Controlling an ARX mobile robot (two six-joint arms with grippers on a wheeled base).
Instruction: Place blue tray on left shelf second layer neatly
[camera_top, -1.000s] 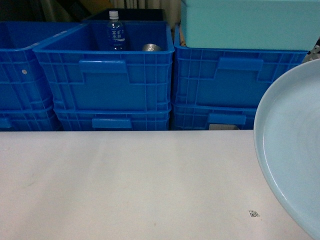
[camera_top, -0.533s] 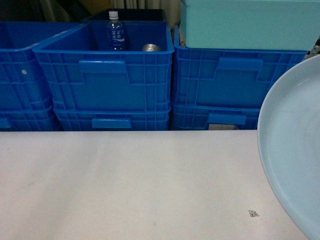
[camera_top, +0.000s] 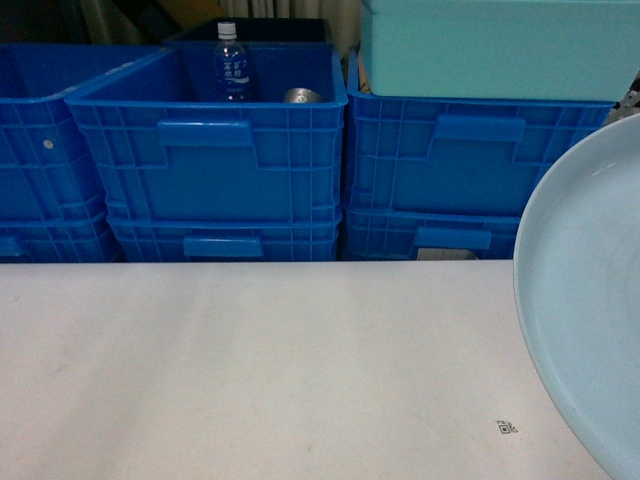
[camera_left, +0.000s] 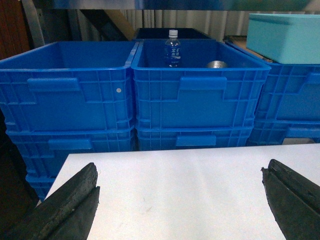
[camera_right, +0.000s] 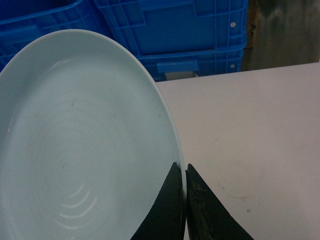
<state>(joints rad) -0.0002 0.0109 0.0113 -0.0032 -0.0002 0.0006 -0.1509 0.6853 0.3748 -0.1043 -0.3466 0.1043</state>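
Blue tray (camera_right: 80, 145) rim pinched between right gripper (camera_right: 184, 172) jaws (edge-on).

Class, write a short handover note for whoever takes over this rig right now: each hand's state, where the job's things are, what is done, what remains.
Right hand: shut on the rim of the blue tray, held above the white table.
Left hand: open, holding nothing, over the table.
Done: tray picked up.
Left: carry it to the left shelf, second layer, and set it down neatly. The placing spot is not in view here; only blue crates and a teal bin lie ahead.
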